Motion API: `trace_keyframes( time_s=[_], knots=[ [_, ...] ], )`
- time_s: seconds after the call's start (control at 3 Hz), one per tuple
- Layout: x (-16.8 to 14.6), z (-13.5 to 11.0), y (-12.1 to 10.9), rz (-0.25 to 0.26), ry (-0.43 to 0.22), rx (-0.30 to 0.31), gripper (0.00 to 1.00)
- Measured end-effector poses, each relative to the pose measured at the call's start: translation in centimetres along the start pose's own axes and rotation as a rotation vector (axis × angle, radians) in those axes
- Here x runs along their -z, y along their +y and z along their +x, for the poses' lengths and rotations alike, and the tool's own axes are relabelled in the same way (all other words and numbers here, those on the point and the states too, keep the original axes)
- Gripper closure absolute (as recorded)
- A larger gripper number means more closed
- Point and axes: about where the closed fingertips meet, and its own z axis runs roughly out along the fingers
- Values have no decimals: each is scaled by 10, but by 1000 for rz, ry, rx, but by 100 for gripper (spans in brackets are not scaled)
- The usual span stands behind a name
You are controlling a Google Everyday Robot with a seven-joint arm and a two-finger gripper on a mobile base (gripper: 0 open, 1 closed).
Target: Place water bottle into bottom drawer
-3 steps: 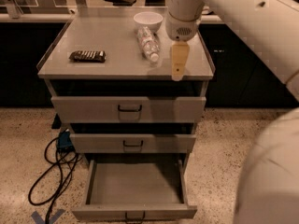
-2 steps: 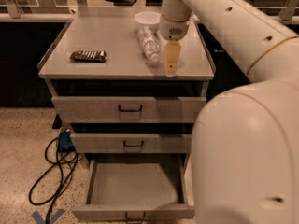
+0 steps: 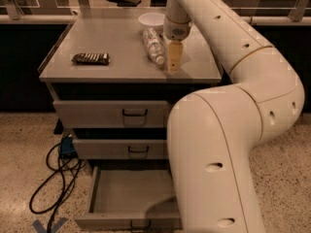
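Note:
The water bottle [image 3: 153, 45], clear and ribbed, lies on its side on the cabinet top [image 3: 112, 67], just in front of a white bowl. My gripper [image 3: 173, 61] hangs over the cabinet top just right of the bottle, its yellowish fingers [image 3: 173, 57] pointing down and holding nothing. The bottom drawer [image 3: 127, 203] is pulled out and empty; my arm covers its right part.
A white bowl [image 3: 151, 20] stands at the back of the cabinet top. A dark snack packet [image 3: 91, 58] lies at the left. The top drawer [image 3: 112, 113] and middle drawer [image 3: 121, 148] are closed. Black cables [image 3: 58, 174] lie on the floor at the left.
The gripper has moved left and back, closer to the bottle. The arm's big links have swung further into view and now cover the drawers' right side.

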Motion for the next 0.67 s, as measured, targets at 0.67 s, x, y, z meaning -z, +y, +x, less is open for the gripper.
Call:
trace_keyframes(
  time_s=[0.67],
  knots=[
    [24,-40,-23,41,-53,53,0]
  ],
)
